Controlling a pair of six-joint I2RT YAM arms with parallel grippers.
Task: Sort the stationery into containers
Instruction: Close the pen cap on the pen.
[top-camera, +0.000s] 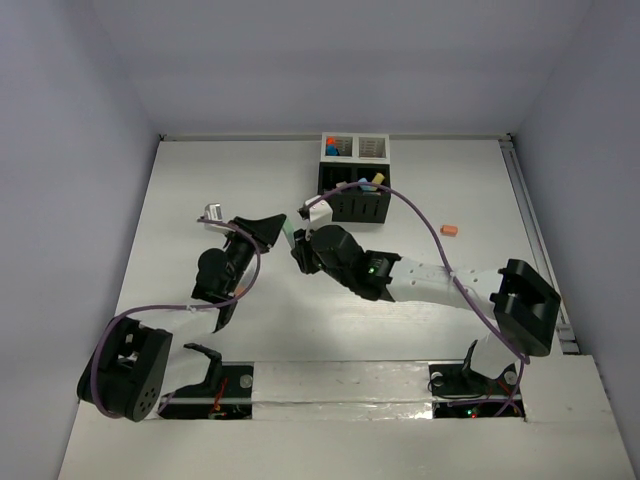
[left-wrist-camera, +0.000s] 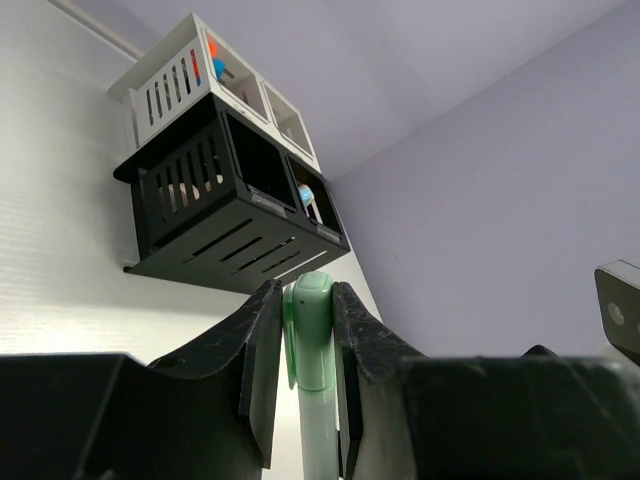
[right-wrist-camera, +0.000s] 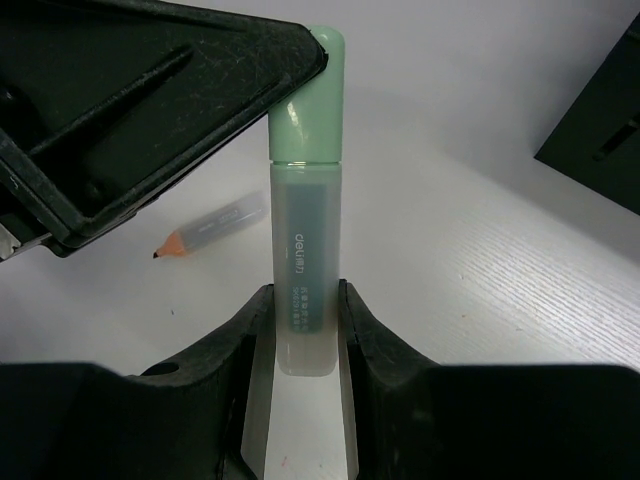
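A teal-green highlighter (top-camera: 290, 237) is held between both grippers above the table's middle. My left gripper (left-wrist-camera: 308, 300) is shut on its green cap (left-wrist-camera: 312, 320). My right gripper (right-wrist-camera: 300, 305) is shut on the lower end of its clear body (right-wrist-camera: 305, 240); the left gripper's finger (right-wrist-camera: 150, 100) shows at the cap. In the top view the left gripper (top-camera: 275, 229) and the right gripper (top-camera: 300, 250) meet tip to tip. The organizer, black part (top-camera: 353, 200) joined to white part (top-camera: 355, 148), stands just beyond and holds several pens. It also shows in the left wrist view (left-wrist-camera: 230, 200).
A short pencil (top-camera: 211, 212) lies under the left arm, also in the right wrist view (right-wrist-camera: 210, 225). A small orange eraser (top-camera: 449, 231) lies to the right. A pale item (top-camera: 318, 211) lies at the black box's front left corner.
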